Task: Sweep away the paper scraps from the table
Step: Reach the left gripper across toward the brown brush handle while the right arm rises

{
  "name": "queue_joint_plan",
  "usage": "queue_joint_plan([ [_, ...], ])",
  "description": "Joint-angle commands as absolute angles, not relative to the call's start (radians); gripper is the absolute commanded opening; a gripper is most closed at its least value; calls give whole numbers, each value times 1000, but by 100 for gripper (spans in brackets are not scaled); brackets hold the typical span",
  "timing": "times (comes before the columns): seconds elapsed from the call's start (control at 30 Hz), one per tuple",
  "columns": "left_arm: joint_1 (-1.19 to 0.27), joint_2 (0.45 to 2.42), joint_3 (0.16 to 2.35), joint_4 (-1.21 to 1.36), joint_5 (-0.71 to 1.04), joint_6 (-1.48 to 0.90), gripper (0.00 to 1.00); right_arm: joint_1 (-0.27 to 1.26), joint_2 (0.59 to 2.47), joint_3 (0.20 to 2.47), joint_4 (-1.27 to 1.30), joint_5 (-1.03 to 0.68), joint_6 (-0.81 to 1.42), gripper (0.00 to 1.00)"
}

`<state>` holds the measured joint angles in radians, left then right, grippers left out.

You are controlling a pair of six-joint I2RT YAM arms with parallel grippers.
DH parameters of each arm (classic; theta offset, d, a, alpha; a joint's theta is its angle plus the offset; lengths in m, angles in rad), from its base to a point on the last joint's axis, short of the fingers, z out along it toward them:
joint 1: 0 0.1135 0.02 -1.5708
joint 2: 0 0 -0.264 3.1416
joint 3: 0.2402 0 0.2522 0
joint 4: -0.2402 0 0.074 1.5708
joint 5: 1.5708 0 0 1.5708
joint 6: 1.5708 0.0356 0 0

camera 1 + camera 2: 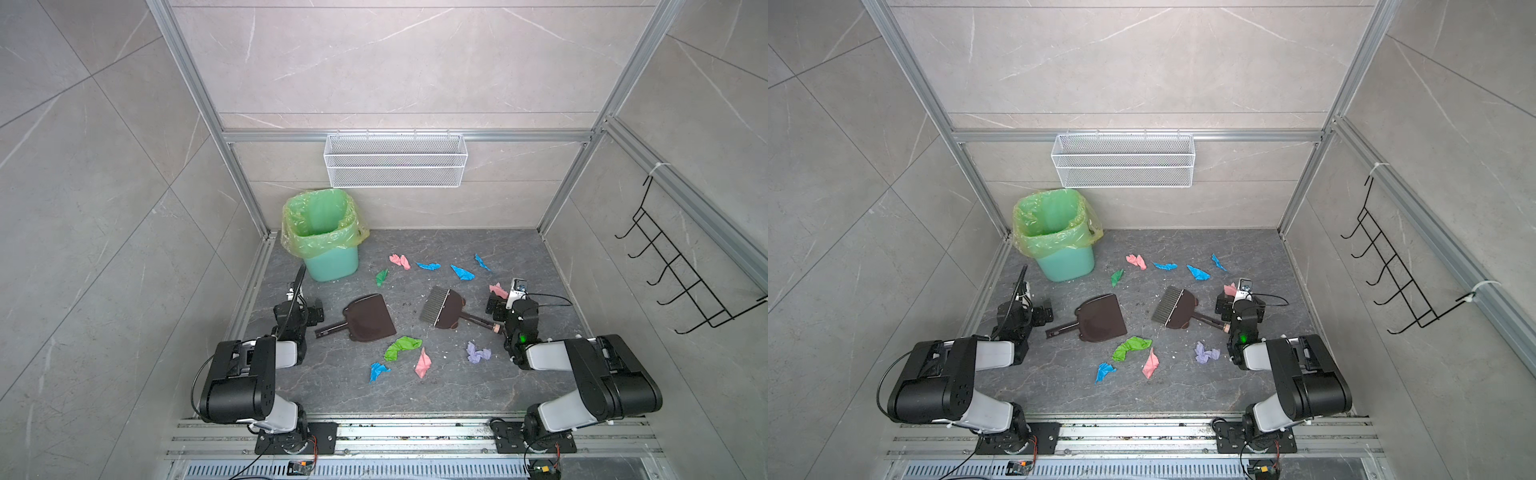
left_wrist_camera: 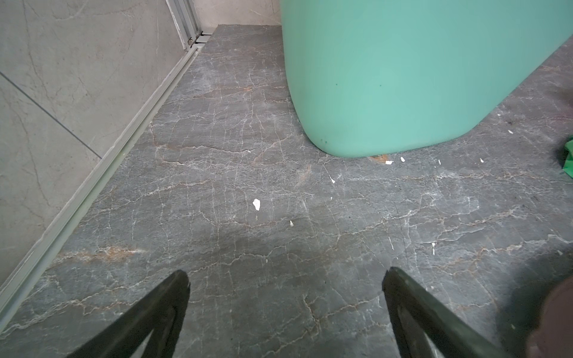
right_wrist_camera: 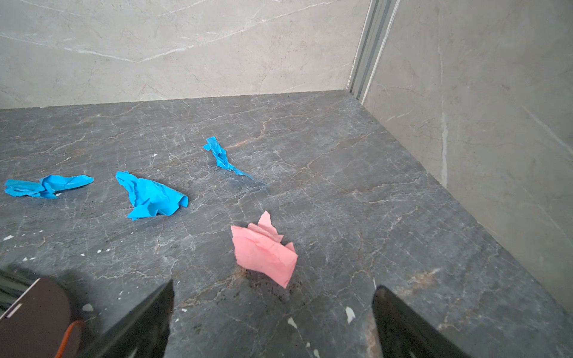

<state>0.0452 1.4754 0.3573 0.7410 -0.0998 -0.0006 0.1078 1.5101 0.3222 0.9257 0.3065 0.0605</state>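
Left gripper (image 2: 285, 272) and right gripper (image 3: 273, 285) are apart and empty, so a bad grab at the brush (image 1: 442, 309) could scatter paper scraps (image 3: 263, 251).

We count ten paper scraps (image 1: 402, 347): four blue scraps (image 1: 462, 272), three pink scraps (image 1: 423, 363), two green scraps (image 1: 381, 277) and one lilac scrap (image 1: 478, 353). We also count one dustpan (image 1: 370, 318), one brush (image 1: 444, 309), one bin (image 1: 332, 266), one wire basket (image 1: 395, 166), one hook rack (image 1: 681, 256) and two robot arms (image 1: 241, 374).
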Motion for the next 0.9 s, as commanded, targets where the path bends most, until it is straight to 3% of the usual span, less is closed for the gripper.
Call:
queue_joint_plan([
  [0.0, 41, 1348, 410, 636, -108, -16, 100, 104, 1490, 336, 922, 322, 70, 99],
  [0.23, 9, 1144, 464, 409, -143, -58, 100, 107, 1464, 331, 917, 318, 59, 100],
  [0.6, -188, 1082, 670, 81, -169, 30, 98, 114, 1230, 562, 330, 364, 133, 99],
  [0.87, -345, 1195, 946, -276, 39, 179, 93, 115, 1142, 723, -65, 310, 265, 100],
])
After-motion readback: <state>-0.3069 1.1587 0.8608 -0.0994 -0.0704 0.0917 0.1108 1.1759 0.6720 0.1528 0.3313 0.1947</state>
